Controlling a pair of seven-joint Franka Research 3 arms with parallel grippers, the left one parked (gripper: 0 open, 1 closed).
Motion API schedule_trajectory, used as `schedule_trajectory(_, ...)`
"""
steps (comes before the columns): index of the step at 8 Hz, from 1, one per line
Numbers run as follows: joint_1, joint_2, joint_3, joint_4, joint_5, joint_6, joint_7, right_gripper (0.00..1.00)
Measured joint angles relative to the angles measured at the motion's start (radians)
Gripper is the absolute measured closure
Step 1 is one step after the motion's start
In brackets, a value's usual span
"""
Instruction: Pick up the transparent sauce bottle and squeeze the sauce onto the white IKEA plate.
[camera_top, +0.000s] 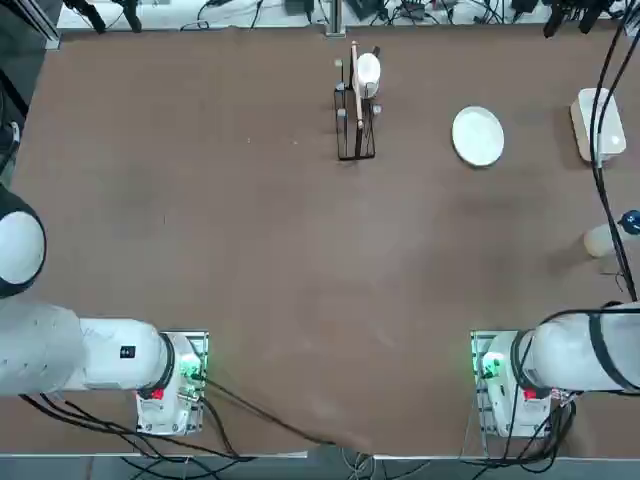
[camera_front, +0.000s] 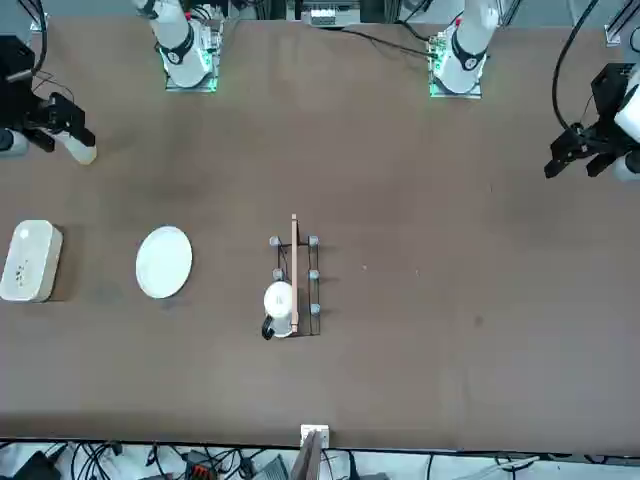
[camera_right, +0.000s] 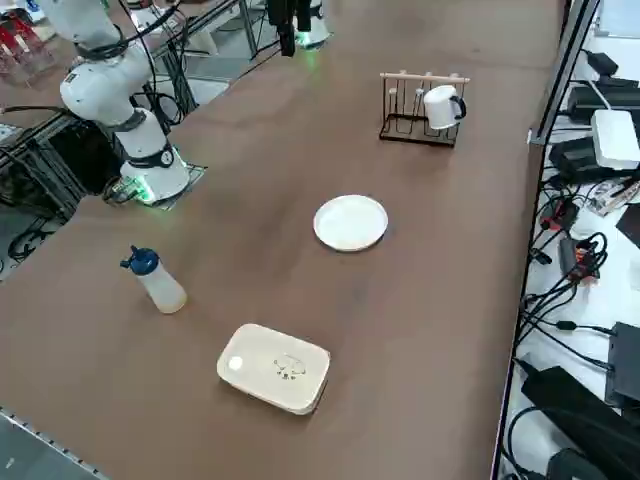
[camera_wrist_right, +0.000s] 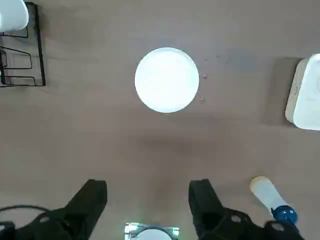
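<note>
Our empty right end effector (camera_wrist_right: 148, 188) gapes at the front view's upper left, and we expect the sauce bottle (camera_right: 162, 288), left in the right side view, to be light, soft, best gripped mid-body.

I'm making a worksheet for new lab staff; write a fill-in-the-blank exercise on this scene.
1. The cap of the sauce bottle is ____.
2. The right gripper is ____, holding nothing.
3. The mug hangs on the ____.
4. The plate is ____ in shape.

Missing words: blue; open; rack; round
</note>
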Motion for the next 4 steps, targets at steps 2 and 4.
schedule_trajectory(2, 0.000, 0.000, 0.000, 0.000, 0.000, 0.000, 0.052, 0.00)
schedule_trajectory(4, 0.000, 0.000, 0.000, 0.000, 0.000, 0.000, 0.089, 0.00)
